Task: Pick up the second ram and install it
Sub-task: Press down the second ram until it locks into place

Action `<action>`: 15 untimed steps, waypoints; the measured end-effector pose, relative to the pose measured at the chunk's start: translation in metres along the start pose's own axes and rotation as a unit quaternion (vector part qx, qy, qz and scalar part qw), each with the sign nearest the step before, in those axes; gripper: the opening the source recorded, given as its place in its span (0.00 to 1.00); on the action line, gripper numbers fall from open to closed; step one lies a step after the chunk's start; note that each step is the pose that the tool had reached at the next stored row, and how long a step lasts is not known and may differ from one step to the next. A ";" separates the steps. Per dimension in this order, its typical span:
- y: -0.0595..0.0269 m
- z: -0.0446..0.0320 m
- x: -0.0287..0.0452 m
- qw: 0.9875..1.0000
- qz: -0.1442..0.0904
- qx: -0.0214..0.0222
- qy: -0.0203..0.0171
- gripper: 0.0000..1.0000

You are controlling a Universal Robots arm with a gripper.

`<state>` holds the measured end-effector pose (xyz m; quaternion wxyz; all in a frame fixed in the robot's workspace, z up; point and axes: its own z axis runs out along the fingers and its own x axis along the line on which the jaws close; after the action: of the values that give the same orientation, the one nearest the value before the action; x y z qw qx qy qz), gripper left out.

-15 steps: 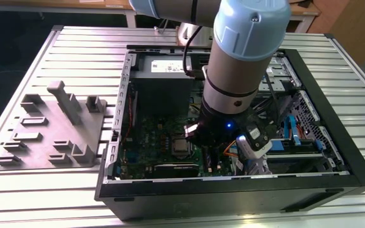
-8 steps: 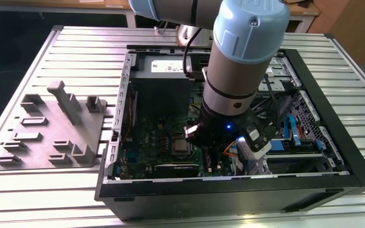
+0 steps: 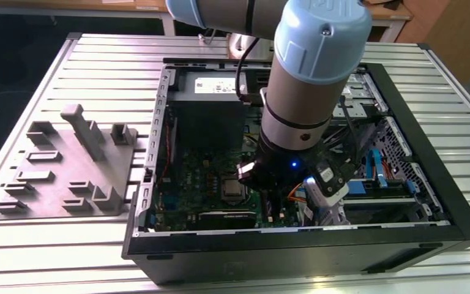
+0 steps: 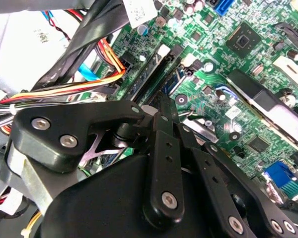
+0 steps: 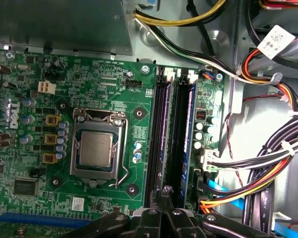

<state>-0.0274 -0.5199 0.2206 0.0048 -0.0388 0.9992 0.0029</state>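
My end effector [image 5: 164, 192] is down inside the open computer case [image 3: 431, 202], which stands on the slatted desk [image 3: 71, 245]. It hangs over the green motherboard [image 5: 104, 79], on the exterior view's right of the CPU socket [image 5: 96, 150]. The fingers are drawn together to a narrow tip, and I see nothing plainly clamped between them.

The second ram [image 5: 161, 139] seems to be the dark strip standing on edge in the slot nearer the socket. Its long axis runs along the slot, straight away from my tip. My tip sits at one end of that strip, touching it or just above; I cannot tell which. In the second wrist view the end effector [image 4: 164, 106] lines up with the same row of slots.

Another stick [image 5: 191, 114] with a pale blue label stands in a slot beside it, on the side towards the bundled cables [image 5: 268, 158].

My own linkage hides the strip's end under the tip, so I cannot tell whether the latch there has closed. In the exterior view my arm covers the slots. The grey moulded tray [image 3: 63, 165] lies well apart, on the exterior view's left.
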 end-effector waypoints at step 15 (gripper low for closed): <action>0.0000 0.0031 0.0000 1.000 0.000 0.000 0.000 0.10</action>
<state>-0.0273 -0.5198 0.2175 0.0049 -0.0388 0.9992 0.0031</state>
